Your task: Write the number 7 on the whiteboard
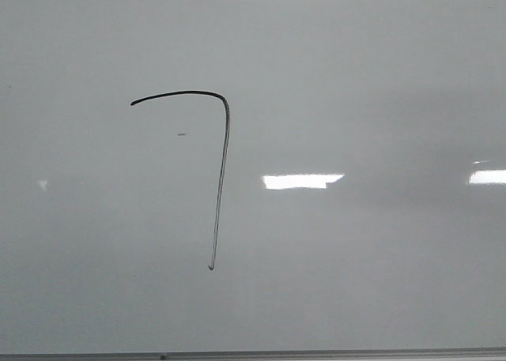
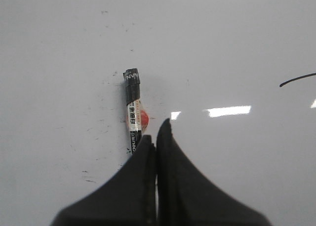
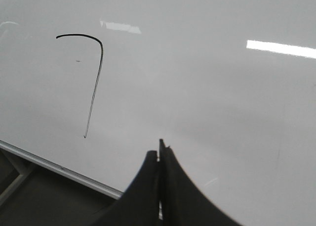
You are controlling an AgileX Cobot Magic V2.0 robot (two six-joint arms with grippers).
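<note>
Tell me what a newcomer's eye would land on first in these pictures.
First comes the number 7, a thin black line left of centre on the glossy whiteboard. Next are the bright rectangular light reflections to the right of its stem. In the left wrist view a black marker with a white label lies on the board just beyond the left end effector, whose fingers are pressed together.

Layout relative to the large glossy pale grey-white whiteboard (image 1: 356,84): the thin black marker-line number 7 (image 1: 222,171) lies on it, left of centre, above its thin grey metal bottom edge (image 1: 316,353). A black-capped labelled marker pen (image 2: 133,112) lies on the board, just beyond the left gripper (image 2: 157,137).
</note>
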